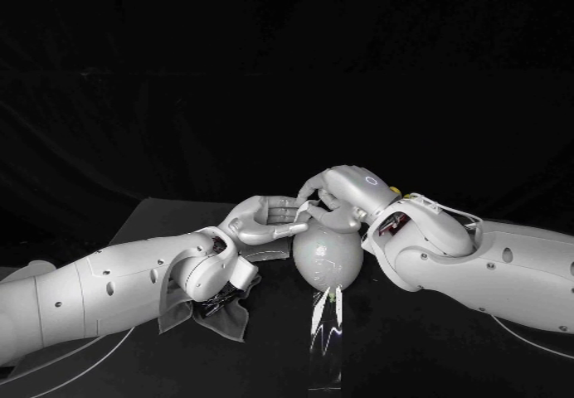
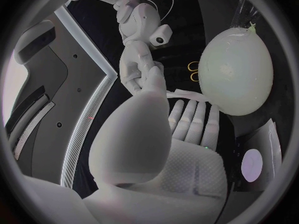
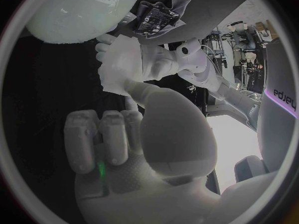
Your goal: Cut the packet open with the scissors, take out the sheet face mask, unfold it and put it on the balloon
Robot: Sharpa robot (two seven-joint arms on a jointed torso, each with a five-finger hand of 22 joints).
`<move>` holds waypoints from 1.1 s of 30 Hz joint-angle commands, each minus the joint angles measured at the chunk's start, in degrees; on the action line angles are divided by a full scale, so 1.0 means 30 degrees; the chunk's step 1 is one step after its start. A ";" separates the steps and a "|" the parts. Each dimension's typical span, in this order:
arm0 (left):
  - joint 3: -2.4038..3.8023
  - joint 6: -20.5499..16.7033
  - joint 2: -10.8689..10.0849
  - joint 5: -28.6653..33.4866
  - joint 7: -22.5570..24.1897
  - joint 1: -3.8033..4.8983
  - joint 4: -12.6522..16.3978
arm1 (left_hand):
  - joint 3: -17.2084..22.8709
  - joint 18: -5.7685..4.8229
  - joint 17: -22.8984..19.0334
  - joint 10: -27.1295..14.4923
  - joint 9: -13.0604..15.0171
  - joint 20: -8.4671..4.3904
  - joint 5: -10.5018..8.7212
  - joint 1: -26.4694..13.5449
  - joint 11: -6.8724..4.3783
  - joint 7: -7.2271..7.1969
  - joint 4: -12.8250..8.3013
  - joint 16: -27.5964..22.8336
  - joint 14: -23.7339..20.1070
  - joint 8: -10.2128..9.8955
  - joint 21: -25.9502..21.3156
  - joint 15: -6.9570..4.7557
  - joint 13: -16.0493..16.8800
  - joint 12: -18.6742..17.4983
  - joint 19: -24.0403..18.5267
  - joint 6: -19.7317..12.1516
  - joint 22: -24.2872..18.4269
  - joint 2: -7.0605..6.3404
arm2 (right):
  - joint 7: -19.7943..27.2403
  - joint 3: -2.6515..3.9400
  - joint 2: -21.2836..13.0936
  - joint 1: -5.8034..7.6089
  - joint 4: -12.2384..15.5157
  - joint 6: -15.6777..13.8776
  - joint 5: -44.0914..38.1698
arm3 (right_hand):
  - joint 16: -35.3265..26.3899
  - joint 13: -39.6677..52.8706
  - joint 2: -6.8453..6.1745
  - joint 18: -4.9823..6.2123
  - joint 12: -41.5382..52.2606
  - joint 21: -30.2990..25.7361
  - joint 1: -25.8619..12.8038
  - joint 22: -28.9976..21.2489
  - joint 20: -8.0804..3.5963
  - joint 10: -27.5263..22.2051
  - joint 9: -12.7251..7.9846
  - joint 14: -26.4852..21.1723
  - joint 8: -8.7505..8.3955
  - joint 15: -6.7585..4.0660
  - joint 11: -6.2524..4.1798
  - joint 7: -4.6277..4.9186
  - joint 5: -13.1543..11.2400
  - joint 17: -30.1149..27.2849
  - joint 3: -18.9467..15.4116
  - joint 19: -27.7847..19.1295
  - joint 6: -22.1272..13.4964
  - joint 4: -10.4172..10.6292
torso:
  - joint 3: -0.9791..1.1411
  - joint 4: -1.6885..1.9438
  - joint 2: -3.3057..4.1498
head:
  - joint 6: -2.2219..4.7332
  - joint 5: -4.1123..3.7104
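The pale balloon [image 1: 328, 259] lies on the black table between my arms; it shows too in the left wrist view [image 2: 236, 69] and the right wrist view [image 3: 77, 7]. My left hand [image 1: 265, 220] and right hand [image 1: 343, 192] meet just above its far end. Between them is the white sheet face mask [image 3: 119, 68], bunched, with a strip [image 2: 187, 94] reaching the balloon. Only my right hand pinches the mask. The cut packet [image 3: 156, 17] lies on a grey cloth [image 1: 221, 311] under my left wrist. The yellow scissors handles [image 2: 194, 70] peek out beside the balloon.
A clear shiny strip [image 1: 323, 340] lies on the table in front of the balloon. A flat piece with a round pale label [image 2: 254, 163] lies near my left palm. The table's far edge [image 1: 179, 201] runs just behind the hands.
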 commanded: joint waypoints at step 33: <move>0.0025 0.0371 0.0672 0.2704 -0.0136 0.0206 -0.0456 | 0.4205 0.2213 0.0745 0.5819 0.0645 -0.0091 -0.0019 0.2241 -0.1259 0.1096 -0.0202 0.1566 0.5750 0.1379 0.1307 -0.1301 0.0117 0.0319 0.6334 0.5121 0.0379 0.4093 | -0.0938 0.0044 0.0807 0.0078 -0.0827 0.0539 -0.0794 | 0.0123 0.4887 -0.0315 -0.0267 -0.0126 0.0106 -0.0501 0.5019 0.0069 0.1982 0.0038 0.2097 -0.0013 0.0064 0.0148 0.0196 0.0068 0.5017 0.0017 0.2148 -0.0306 -0.0079 | -0.0004 -0.0004 -0.0006 | 0.0046 -0.0139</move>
